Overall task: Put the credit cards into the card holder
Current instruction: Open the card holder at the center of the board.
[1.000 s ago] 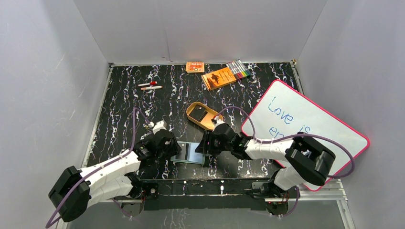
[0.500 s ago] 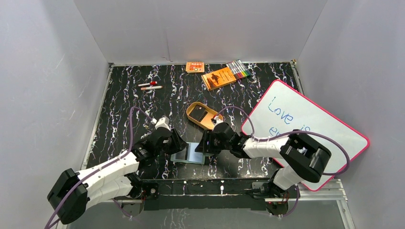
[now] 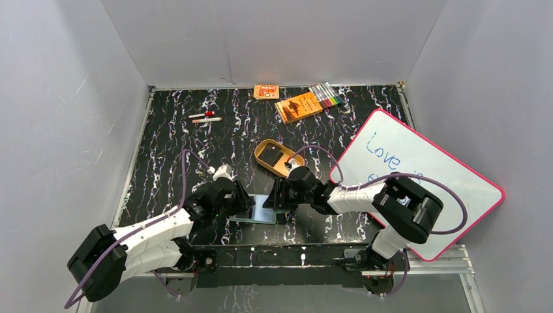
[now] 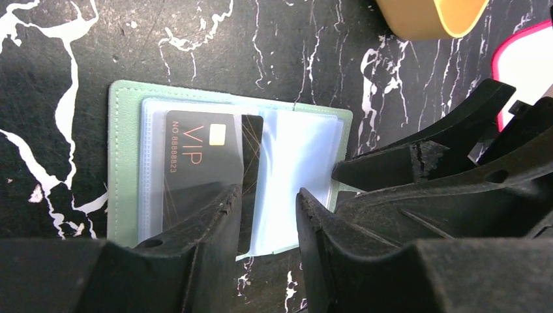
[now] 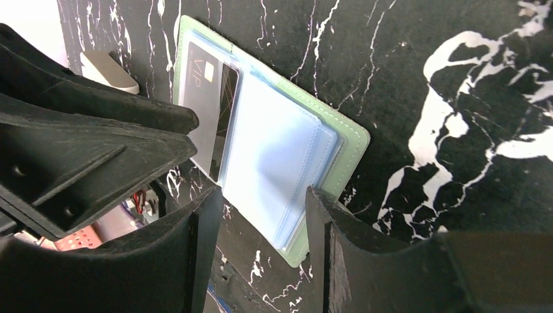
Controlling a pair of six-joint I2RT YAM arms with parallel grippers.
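The card holder [image 4: 124, 163] [image 3: 263, 210] [image 5: 355, 140] lies open and flat on the marbled table, sage-green with pale blue pockets. One dark credit card [image 4: 202, 156] [image 5: 205, 111] marked VIP sits partly inside its left pocket, its right edge sticking out. My left gripper [image 4: 267, 205] [image 3: 240, 203] hovers open over the fold, one fingertip [image 4: 225, 208] above the card, its right edge showing between the jaws. My right gripper [image 5: 264, 208] [image 3: 279, 195] is open at the holder's right side, one fingertip [image 5: 319, 205] on the green cover. A second dark card [image 3: 282, 157] lies in the tan tray [image 3: 264, 154].
A pink-rimmed whiteboard [image 3: 417, 176] leans at the right, close to the right arm. An orange booklet [image 3: 298, 106], coloured markers [image 3: 326, 94] and a small orange box [image 3: 266, 91] lie at the back. Two pens [image 3: 205, 117] lie at the back left.
My left jaws have narrowed a little and that gripper shifted slightly over the holder. The right gripper crept a little to the left. The card holder has slid a little to the left.
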